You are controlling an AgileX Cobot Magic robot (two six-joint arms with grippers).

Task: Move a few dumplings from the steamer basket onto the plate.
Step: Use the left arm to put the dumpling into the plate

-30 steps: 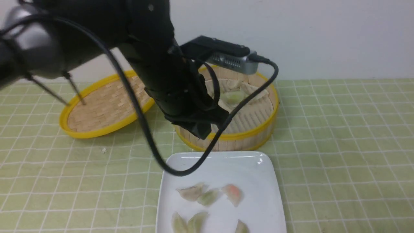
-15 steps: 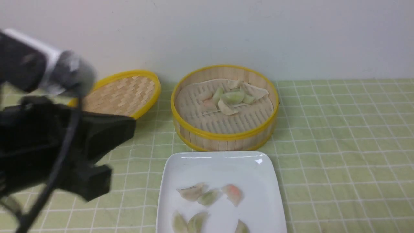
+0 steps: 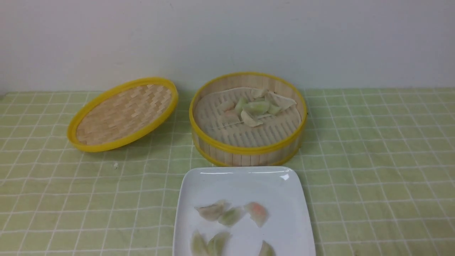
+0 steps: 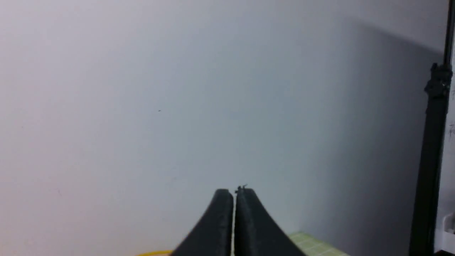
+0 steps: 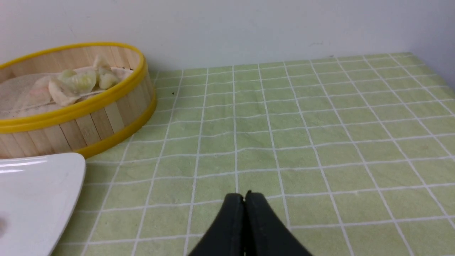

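We see six dumplings (image 3: 257,210) on the white square plate (image 3: 244,185), three in a loose row across its middle, one of those tinged orange, and three nearer us, the closest ones cut by the edge of the front view. More dumplings (image 3: 256,107), green, whitish and pale pink, lie heaped on the ridged liner (image 3: 227,133) inside the steamer basket (image 3: 249,149), which stands just beyond the plate. To the left of the basket we have the woven lid (image 3: 124,115) with its yellow rim, sitting tilted above the green checked cloth (image 3: 117,199) that covers the worktop. Behind everything rises a pale wall (image 3: 227,39).

In our left wrist view, the left end effector (image 4: 234,213) is clenched, its tips together with nothing between them, pointing toward the wall. Our right end effector (image 5: 244,217) is clenched and empty too, over the cloth to the right of the plate and basket.
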